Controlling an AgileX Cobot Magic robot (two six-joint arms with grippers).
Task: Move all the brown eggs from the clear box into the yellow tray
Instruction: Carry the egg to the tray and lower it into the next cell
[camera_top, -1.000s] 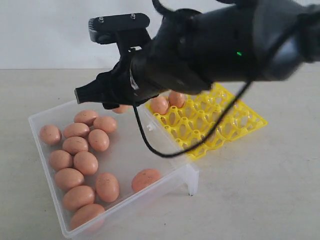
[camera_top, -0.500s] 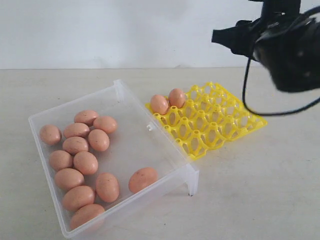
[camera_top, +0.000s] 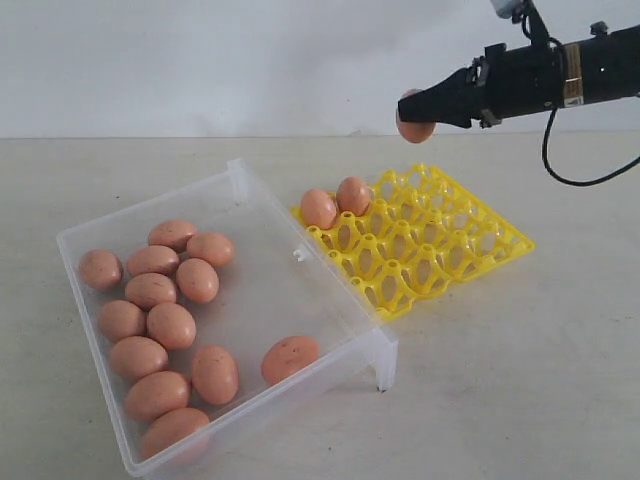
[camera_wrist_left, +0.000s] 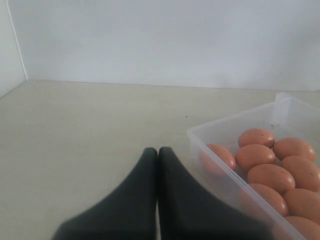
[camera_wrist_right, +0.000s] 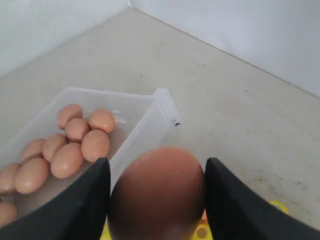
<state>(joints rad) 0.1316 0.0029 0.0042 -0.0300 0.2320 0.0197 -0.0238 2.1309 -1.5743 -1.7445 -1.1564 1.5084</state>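
My right gripper (camera_top: 420, 112) hangs high over the far side of the yellow tray (camera_top: 500, 240), shut on a brown egg (camera_top: 413, 128); in the right wrist view that egg (camera_wrist_right: 157, 192) fills the space between both black fingers (camera_wrist_right: 227, 200). Two brown eggs (camera_top: 336, 203) sit in the tray's cups at the corner nearest the clear box (camera_top: 290, 290). Several brown eggs (camera_top: 160, 310) lie in the box, mostly along its left side, one (camera_top: 290, 358) apart near the front. My left gripper (camera_wrist_left: 158, 152) is shut with nothing in it, held up beside the box (camera_wrist_left: 220, 170).
The clear box's lid rim and a clasp tab (camera_top: 385, 358) stand between the box and the tray. A pale wall (camera_top: 250, 60) bounds the far edge of the beige tabletop (camera_top: 540, 380). The right arm's black cable (camera_top: 585, 170) hangs above the tray's right side.
The right arm has swung from over the clear box up and to the right, carrying an egg; it now hovers above the tray's far side. One egg near the box's front has shifted slightly.
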